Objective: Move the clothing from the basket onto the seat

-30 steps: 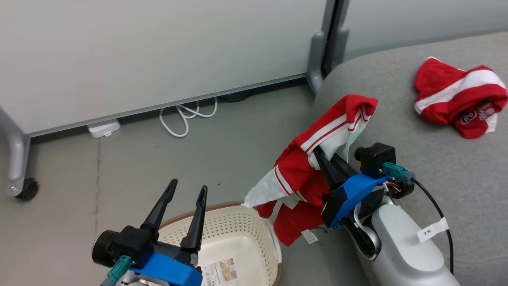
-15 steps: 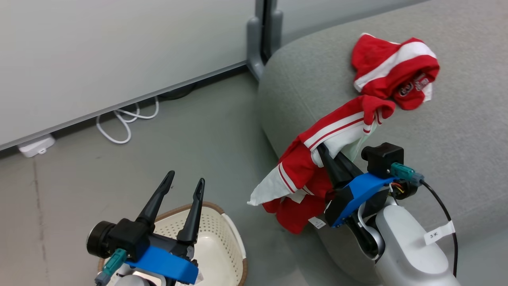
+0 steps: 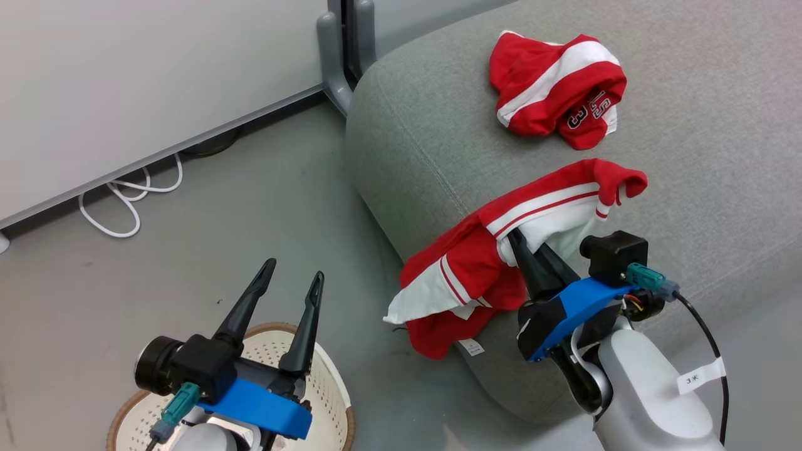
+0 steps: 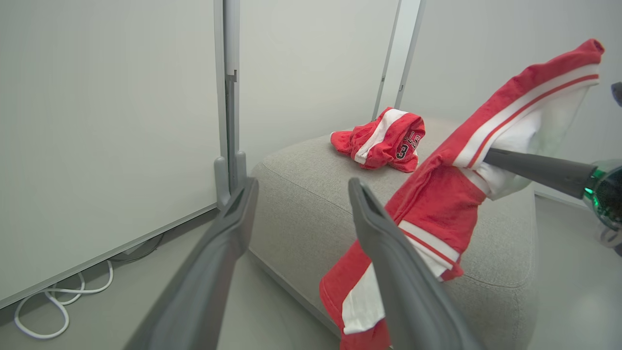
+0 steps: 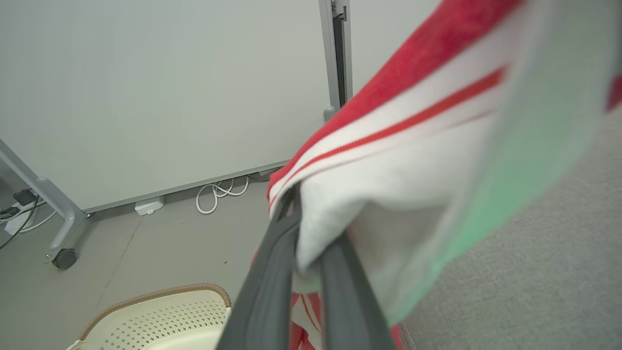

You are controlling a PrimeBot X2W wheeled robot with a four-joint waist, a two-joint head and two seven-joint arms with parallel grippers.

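Note:
A red garment with white stripes (image 3: pixel 476 275) hangs from my right gripper (image 3: pixel 515 243), which is shut on it above the near left edge of the grey seat (image 3: pixel 689 188); its tail droops down the seat's side. The same garment (image 4: pixel 452 194) (image 5: pixel 437 146) drapes over my right fingers (image 5: pixel 272 272). Another red garment with a dark logo (image 3: pixel 557 88) (image 4: pixel 384 141) lies on the seat further back. The cream basket (image 3: pixel 326 388) (image 5: pixel 160 311) sits on the floor at lower left, under my left gripper (image 3: pixel 293 285) (image 4: pixel 301 187), which stands open and holds nothing.
A pale partition wall on a grey post (image 3: pixel 338 56) stands behind the seat's left corner. A white cable (image 3: pixel 125 200) loops on the grey floor along the wall. A caster foot of the partition (image 5: pixel 63 257) sits at the left in the right wrist view.
The head camera has swung right, so the seat, the loose garment and the basket have slid left in view. The right gripper still holds its garment, now over the seat's edge.

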